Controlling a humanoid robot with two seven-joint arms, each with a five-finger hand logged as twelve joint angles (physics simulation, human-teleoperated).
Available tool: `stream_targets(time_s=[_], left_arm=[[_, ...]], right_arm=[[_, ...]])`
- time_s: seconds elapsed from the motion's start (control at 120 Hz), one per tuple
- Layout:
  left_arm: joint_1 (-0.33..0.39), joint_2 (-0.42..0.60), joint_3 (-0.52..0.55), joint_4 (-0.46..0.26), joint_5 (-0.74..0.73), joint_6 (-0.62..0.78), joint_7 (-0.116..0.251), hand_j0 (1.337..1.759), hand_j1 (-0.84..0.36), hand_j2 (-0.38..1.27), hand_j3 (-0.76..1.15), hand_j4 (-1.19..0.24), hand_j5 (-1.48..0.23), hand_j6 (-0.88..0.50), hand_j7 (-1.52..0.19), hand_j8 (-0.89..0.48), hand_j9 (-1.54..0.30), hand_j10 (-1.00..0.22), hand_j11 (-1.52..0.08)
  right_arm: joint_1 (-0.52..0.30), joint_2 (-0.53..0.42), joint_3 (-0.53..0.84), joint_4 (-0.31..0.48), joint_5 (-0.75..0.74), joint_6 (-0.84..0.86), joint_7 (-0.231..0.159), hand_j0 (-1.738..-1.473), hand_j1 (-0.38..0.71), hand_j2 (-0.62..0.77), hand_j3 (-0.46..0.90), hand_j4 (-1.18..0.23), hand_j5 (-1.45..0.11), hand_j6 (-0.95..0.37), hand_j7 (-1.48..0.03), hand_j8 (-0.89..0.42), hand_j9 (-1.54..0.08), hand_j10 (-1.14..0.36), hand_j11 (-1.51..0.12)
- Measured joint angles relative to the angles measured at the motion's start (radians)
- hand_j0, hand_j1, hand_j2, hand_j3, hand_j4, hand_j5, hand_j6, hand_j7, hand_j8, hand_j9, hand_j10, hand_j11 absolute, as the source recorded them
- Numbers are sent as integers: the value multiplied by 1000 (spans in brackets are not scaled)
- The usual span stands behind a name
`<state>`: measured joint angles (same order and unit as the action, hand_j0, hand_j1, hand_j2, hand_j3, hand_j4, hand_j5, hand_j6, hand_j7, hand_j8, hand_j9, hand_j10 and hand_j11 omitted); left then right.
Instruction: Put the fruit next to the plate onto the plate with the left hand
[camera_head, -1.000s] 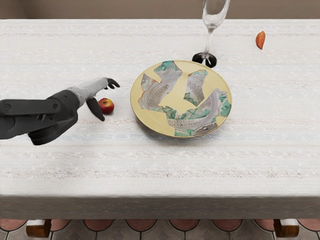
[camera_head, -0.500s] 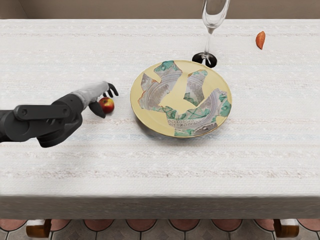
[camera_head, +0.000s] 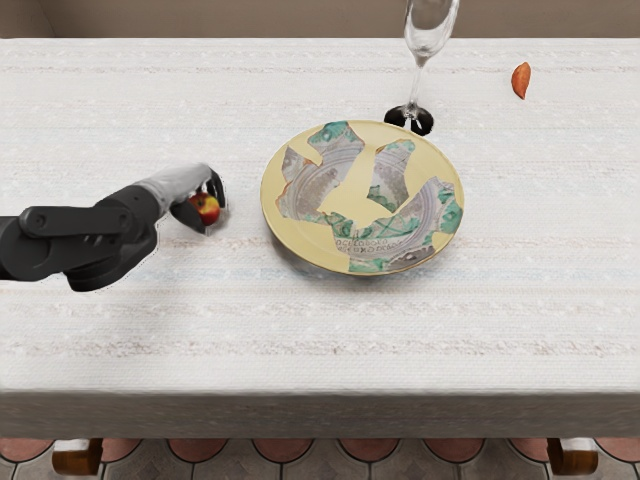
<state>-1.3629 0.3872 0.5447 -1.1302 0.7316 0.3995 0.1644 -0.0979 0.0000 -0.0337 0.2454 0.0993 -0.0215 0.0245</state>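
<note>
A small red apple (camera_head: 207, 207) lies on the tablecloth just left of the yellow plate (camera_head: 362, 196), which carries green and grey patterns. My left hand (camera_head: 203, 201) reaches in from the left edge, and its dark fingers (camera_head: 216, 187) curl over and around the apple, with the thumb beneath it. The hand is shut on the apple, which sits at table level, a short gap away from the plate's left rim. No right arm shows.
A tall wine glass (camera_head: 422, 60) stands just behind the plate's far rim. A small orange-red piece of fruit (camera_head: 520, 80) lies at the far right of the table. The table's front edge (camera_head: 320, 395) runs across the lower part of the view.
The left hand moved in on the apple and its fingers, spread a second ago, have closed around it. The apple has shifted very slightly left.
</note>
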Motion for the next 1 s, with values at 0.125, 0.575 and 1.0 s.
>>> stream_targets(time_s=[0.125,0.575,1.0], left_arm=[[-51,87,1,-32,-6,-1,2,1640,-320,331,-34,-674,-924,-411,-937,-412,-948,-711,-947],[-228,-18,2,-74,-26,-7,1,1652,-338,324,-4,-699,-1014,-379,-1004,-365,-992,-733,-993],[-309,-209,12,-117,-145,-23,0,1655,-306,391,0,-703,-1060,-393,-1000,-414,-996,-744,-1001]], right_arm=[[0,0,0,0,0,0,0,-1658,-312,-6,0,-31,-40,-31,-40,-31,-40,-31,-40],[0,0,0,0,0,0,0,-1658,-312,-6,0,-31,-40,-31,-40,-31,-40,-31,-40],[0,0,0,0,0,0,0,-1658,-312,-6,0,-31,-40,-31,-40,-31,-40,-31,-40]])
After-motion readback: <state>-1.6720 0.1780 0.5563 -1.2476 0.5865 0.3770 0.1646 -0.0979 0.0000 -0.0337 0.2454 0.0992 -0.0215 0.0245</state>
